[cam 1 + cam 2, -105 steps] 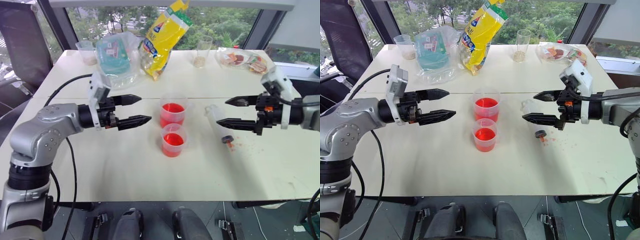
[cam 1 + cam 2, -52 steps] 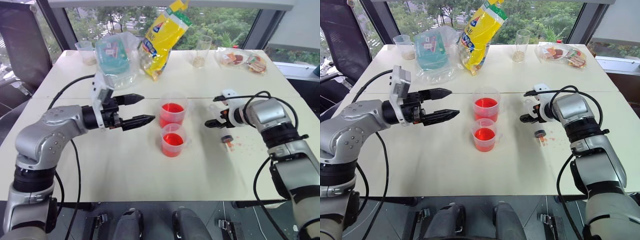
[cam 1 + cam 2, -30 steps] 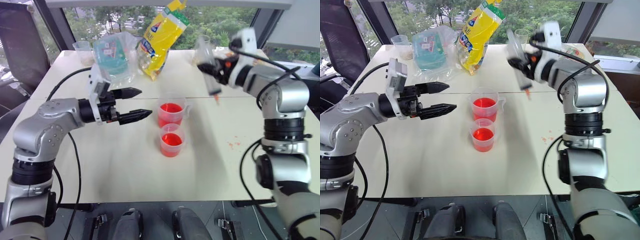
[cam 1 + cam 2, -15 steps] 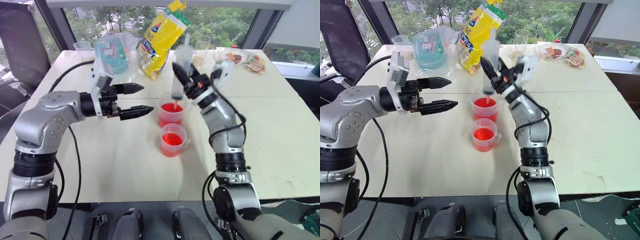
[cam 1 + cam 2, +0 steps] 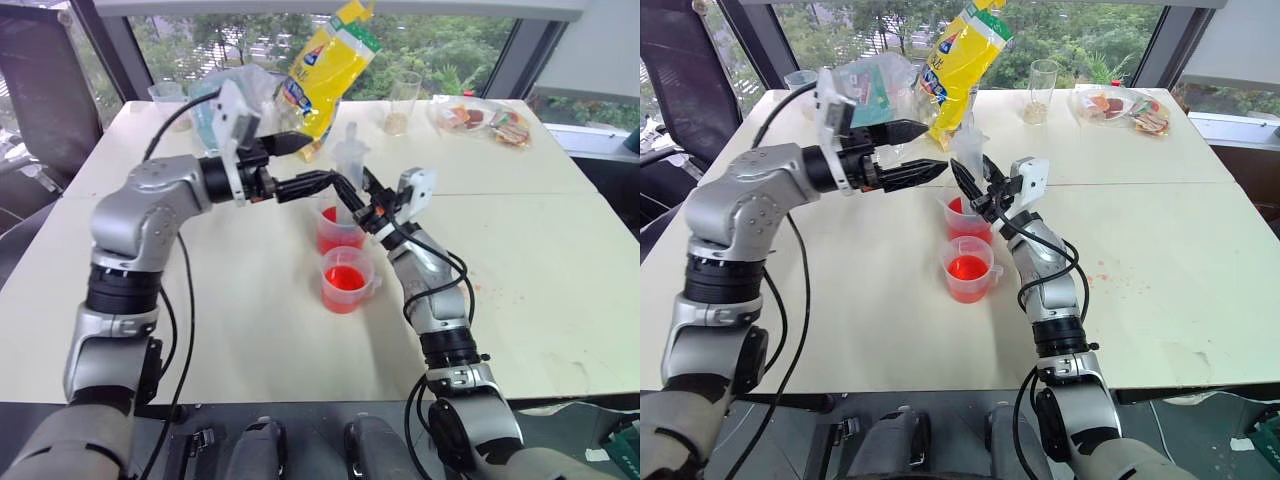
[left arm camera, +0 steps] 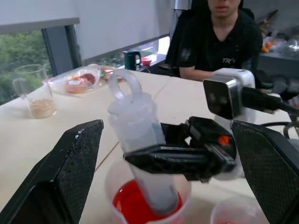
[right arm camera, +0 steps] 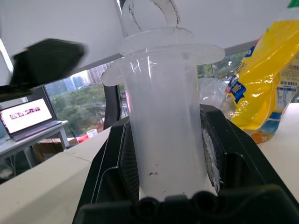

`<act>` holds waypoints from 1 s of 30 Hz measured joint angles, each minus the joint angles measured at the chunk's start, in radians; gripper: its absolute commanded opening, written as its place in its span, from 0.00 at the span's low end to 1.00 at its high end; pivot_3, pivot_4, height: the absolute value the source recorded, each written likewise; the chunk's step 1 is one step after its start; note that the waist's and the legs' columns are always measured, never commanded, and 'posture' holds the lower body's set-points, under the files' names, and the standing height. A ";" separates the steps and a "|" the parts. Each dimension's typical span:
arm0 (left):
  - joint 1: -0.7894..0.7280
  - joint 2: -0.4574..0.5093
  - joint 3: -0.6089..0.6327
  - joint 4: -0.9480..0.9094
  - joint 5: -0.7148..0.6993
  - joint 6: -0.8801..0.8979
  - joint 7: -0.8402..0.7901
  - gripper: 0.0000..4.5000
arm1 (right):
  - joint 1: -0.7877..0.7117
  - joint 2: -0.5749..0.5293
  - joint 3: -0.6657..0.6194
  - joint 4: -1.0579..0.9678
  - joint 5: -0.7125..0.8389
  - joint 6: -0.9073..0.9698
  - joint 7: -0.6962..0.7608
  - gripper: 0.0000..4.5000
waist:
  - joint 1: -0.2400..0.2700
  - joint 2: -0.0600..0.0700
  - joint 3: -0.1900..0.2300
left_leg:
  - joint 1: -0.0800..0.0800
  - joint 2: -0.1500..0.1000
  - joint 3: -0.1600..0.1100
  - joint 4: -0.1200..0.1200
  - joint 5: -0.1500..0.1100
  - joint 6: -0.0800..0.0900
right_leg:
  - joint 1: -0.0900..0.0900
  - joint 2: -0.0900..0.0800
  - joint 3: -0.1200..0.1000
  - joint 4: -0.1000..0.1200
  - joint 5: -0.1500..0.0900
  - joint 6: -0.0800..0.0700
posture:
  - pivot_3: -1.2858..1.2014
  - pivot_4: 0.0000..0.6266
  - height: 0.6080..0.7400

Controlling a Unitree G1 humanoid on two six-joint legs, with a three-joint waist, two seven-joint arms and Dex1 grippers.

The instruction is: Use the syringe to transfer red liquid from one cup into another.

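My right end effector [image 5: 352, 200] pinches the large clear plastic syringe [image 5: 349, 170], tip dipped in the taller clear cup of red liquid [image 5: 337, 228]; my spread left end effector [image 5: 318, 168] flanks its plunger ring, which seems due pulling next.

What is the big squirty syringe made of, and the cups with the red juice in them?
The syringe looks like cloudy, see-through plastic: its barrel looks whitish-grey, and its ring handle is moulded in one piece. The two cups look like thin clear plastic, smooth and a bit shiny, since the red shows right through their walls.
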State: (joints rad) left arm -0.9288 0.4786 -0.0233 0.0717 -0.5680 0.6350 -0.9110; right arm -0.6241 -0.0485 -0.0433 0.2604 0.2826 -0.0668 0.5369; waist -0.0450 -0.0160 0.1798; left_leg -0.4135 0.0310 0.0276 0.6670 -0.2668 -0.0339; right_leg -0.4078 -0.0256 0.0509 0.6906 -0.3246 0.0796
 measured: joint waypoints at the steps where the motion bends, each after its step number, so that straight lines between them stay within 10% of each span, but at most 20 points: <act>1: -0.015 -0.018 -0.003 0.023 0.009 -0.010 -0.002 1.00 | 0.001 -0.001 0.001 0.001 -0.002 -0.004 0.000 0.32 | 0.000 0.000 0.000 | 0.000 0.000 0.000 0.000 0.000 0.000 | 0.000 0.000 0.000 0.000 0.000 0.000 | 0.52 0.24 1.00; 19: -0.100 -0.133 -0.023 0.174 0.058 -0.041 -0.064 1.00 | 0.007 -0.017 0.030 0.001 -0.023 -0.012 0.017 0.32 | 0.001 0.000 0.000 | 0.003 0.000 0.000 0.000 0.000 0.000 | 0.003 0.000 0.000 0.002 0.000 0.000 | 0.52 0.24 1.00; 28: -0.126 -0.153 0.005 0.253 0.084 -0.074 -0.068 0.02 | 0.011 -0.019 0.044 0.001 -0.026 -0.017 0.047 0.32 | 0.000 0.000 0.000 | 0.004 0.000 0.000 0.000 0.000 0.000 | 0.003 0.001 0.001 0.002 0.000 0.000 | 0.52 0.24 1.00; 30: -0.127 -0.156 0.007 0.254 0.087 -0.074 -0.071 0.01 | 0.011 -0.021 0.044 0.001 -0.027 -0.017 0.050 0.32 | 0.001 0.000 0.000 | 0.004 0.000 0.000 0.000 0.000 0.000 | 0.003 0.000 0.000 0.002 0.000 0.000 | 0.52 0.24 1.00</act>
State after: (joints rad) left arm -1.0555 0.3228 -0.0160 0.3256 -0.4809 0.5612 -0.9821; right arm -0.6128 -0.0694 0.0009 0.2616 0.2559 -0.0836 0.5868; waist -0.0441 -0.0160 0.1797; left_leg -0.4095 0.0312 0.0278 0.6670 -0.2666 -0.0341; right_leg -0.4049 -0.0251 0.0513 0.6926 -0.3246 0.0796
